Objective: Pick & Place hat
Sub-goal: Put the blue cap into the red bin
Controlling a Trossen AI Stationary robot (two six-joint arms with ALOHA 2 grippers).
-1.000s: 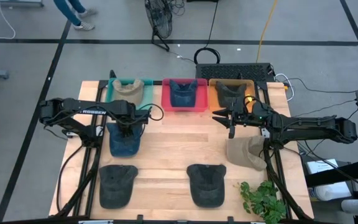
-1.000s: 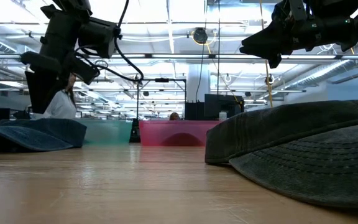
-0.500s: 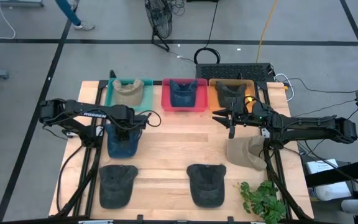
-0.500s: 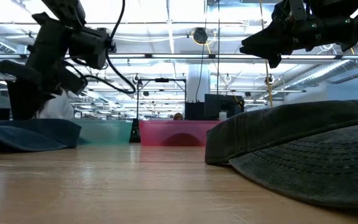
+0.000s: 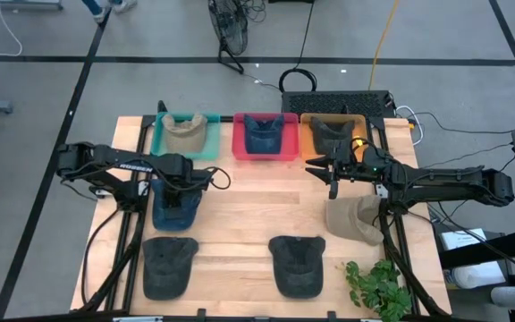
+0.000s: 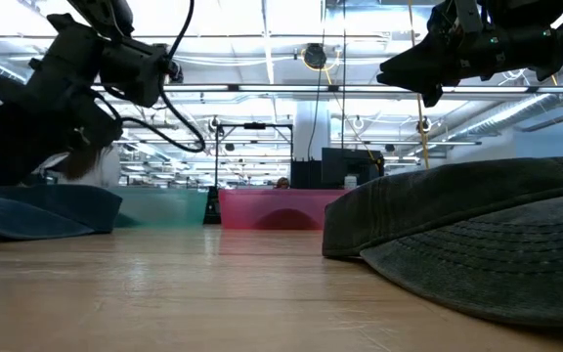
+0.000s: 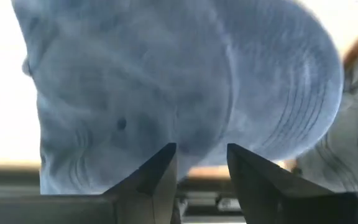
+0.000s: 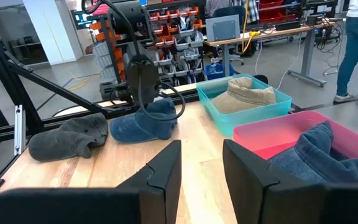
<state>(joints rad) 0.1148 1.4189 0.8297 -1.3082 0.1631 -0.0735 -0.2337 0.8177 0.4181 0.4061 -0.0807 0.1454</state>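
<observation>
A: Was there any writing to read?

B: Only white letters along the left arm (image 5: 123, 165) in the high view, too small for me to read surely.

A: And from the left side, what stood there?

B: The left gripper (image 5: 179, 190) was down over the blue hat (image 5: 177, 207), its fingers (image 7: 151, 180) a little apart just above the crown, not clamped on it. In front of it lay a dark grey hat (image 5: 167, 266).

A: The containers?

B: Three bins stood in a row at the far edge of the table (image 5: 249, 201). The teal bin (image 5: 161, 136) held a tan hat (image 5: 185, 133), the pink bin (image 5: 238, 143) held a blue denim hat (image 5: 263, 133), and the orange bin (image 5: 309, 141) held a dark grey one (image 5: 331, 135).

A: And to the right?

B: A second dark hat (image 5: 295, 265) lay near the front middle. The right gripper (image 5: 327, 177) hung in the air in front of the orange bin, fingers (image 8: 160, 177) apart and holding nothing. A beige hat (image 5: 354, 219) lay beside it, with a green plant (image 5: 378, 286) at the front corner.
</observation>
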